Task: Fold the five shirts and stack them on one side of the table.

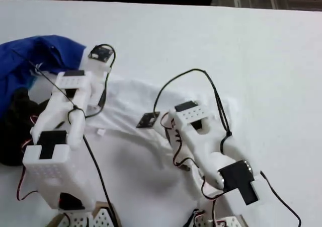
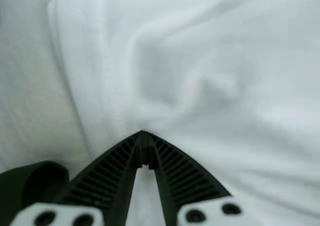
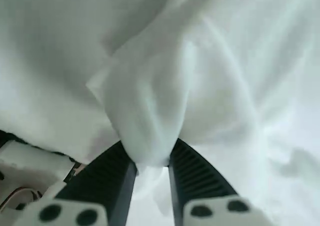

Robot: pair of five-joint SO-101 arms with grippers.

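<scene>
A blue shirt [image 1: 30,56] is seen bunched on the white table [image 1: 261,46], just outward of the left arm [image 1: 60,116], with a dark garment [image 1: 12,121] heaped against that arm's outer flank, nearer its base. The left gripper [image 2: 142,138] is shown with its black ribbed fingers [image 2: 110,171] brought together at the tips, nipped on a hem of the white shirt [image 1: 126,98], whose cloth [image 2: 200,60] is puckered toward the pinch and spread out ahead of it. The same shirt is stretched across the table between the two grippers. The right gripper [image 3: 150,153], under the right arm [image 1: 201,136], is clamped on a thick fold of the white shirt [image 3: 145,105], which is bulged up between its fingers [image 3: 192,173] and draped onward beyond them.
</scene>
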